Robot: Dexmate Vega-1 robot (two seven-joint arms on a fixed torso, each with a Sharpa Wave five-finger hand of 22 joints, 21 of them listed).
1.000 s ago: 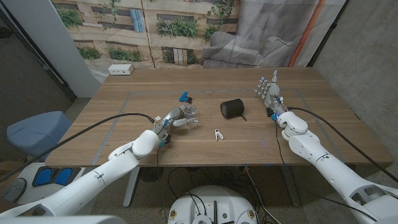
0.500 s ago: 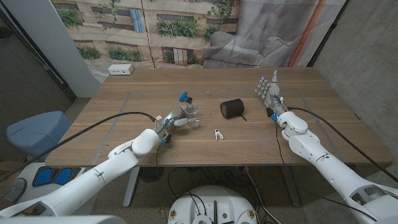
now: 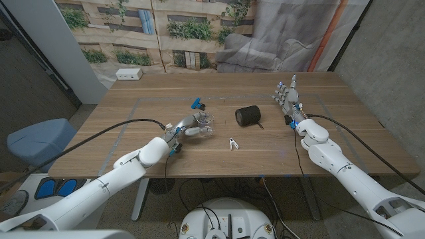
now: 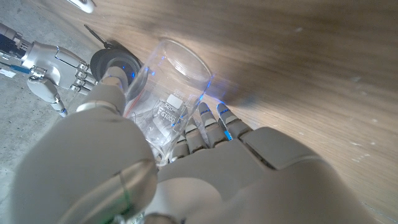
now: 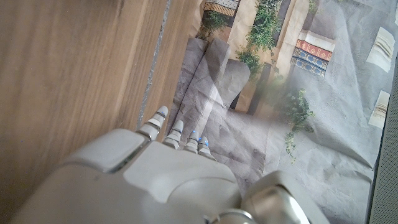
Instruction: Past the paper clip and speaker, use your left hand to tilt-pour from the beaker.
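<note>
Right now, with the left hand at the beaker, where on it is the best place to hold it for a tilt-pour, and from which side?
Hold the beaker around its clear side wall, below the open rim. Come from the robot's side, as the left hand does now, with fingers and thumb on opposite sides. The round wall suits a wrap, and that likely leaves the mouth free to tip away toward the speaker.

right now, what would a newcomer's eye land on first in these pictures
The left robot hand grips a clear glass beaker near the middle of the wooden table. Just right of it lies a black cylindrical speaker, with a small white paper clip in front. At the table's right side the right robot hand stands with fingers apart, holding nothing.
</note>
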